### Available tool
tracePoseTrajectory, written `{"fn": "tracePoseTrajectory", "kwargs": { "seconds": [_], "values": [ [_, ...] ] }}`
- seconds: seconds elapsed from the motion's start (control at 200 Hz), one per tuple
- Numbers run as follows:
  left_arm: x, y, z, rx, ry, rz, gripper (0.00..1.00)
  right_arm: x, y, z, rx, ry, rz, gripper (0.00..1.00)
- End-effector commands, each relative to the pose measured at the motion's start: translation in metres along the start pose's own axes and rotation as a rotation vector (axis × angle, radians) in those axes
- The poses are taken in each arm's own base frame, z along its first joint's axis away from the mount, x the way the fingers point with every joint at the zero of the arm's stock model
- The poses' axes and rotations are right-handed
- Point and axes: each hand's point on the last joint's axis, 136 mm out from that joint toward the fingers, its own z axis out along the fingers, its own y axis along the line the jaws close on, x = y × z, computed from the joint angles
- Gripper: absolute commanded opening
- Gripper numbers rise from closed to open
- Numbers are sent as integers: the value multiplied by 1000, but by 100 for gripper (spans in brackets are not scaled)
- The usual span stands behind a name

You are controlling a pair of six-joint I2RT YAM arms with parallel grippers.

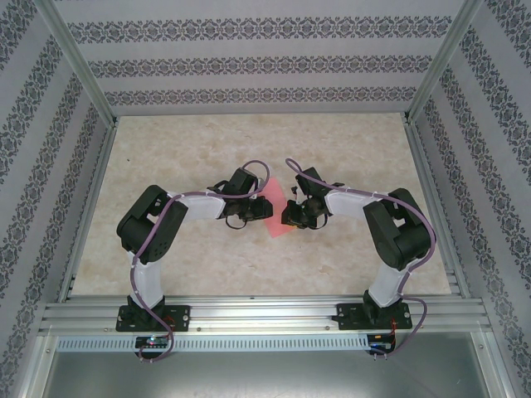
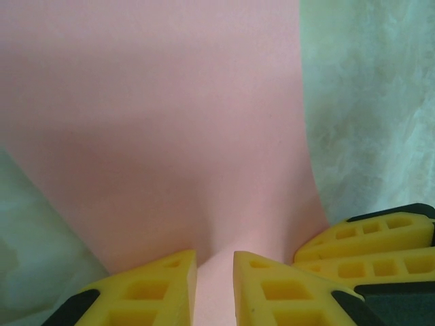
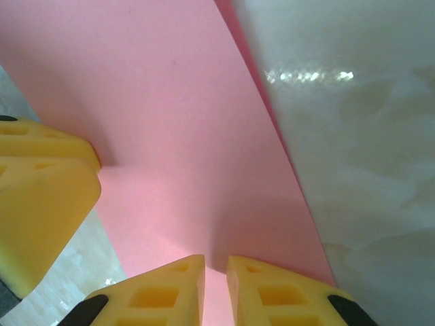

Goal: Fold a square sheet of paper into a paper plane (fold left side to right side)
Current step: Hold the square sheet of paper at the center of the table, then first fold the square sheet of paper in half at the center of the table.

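**Table inside patterned walls: first fold well under way**

The pale table (image 1: 166, 157) holds the pink sheet of paper (image 1: 275, 224) at its centre, between both arms. The sheet bends upward and shows no crease. The left gripper (image 2: 215, 261) and the right gripper (image 3: 215, 265) each pinch its edge. The first fold's crease seems left to press.

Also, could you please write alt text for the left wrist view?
The left tool pinches the near edge of a bowed pink sheet of paper that spreads away from it. The right tool's yellow fingers sit at lower right, with pale marbled table beyond.
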Motion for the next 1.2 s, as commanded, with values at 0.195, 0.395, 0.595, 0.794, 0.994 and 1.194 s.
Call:
{"fn": "tracePoseTrajectory", "kwargs": {
  "seconds": [0.195,0.395,0.595,0.794,0.994,1.194],
  "values": [
    [-18,30,1,-82,-51,-33,23,18,-33,11,151,55,4,19],
    [-38,37,-3,-92,-87,-53,25,21,-37,12,165,62,3,18],
    [-68,52,-7,-112,-127,-71,26,22,-38,13,169,66,2,18],
    [-94,62,-9,-116,-145,-82,26,21,-39,13,171,66,-1,18],
    [-97,46,-31,-64,-191,-45,26,20,-36,11,166,61,-1,18],
    [-69,16,-55,15,-203,13,25,19,-36,10,166,57,-3,18]
  ]
}}
